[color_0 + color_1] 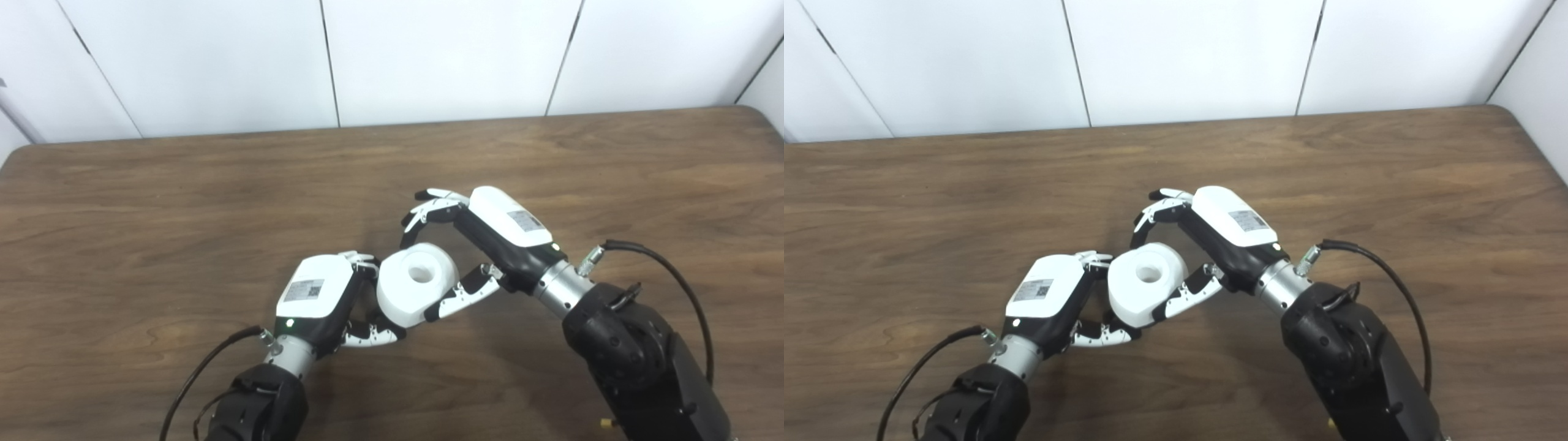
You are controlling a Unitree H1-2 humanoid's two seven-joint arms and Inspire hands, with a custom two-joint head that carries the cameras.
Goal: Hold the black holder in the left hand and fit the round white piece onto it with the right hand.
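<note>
While both hands meet mid-table, left eye view: round white piece (418,283) sits between them, left hand (318,300) at 9 o'clock, curled under it; black holder hidden, so we can't tell its grip. Right hand (484,245) at 2 o'clock, fingers spread, thumb touching the piece's side.

Right eye view: same on the table (1396,171). We judge the piece rigid, light, smooth; grip its outer wall.

mounted side by side on the head, looking steeply down and forward from close above the wooden table (184,202), wall panels (1182,55) at 12 o'clock. sharing nearly the whole scene, the right eye view set slightly toward 3 o'clock.
</note>
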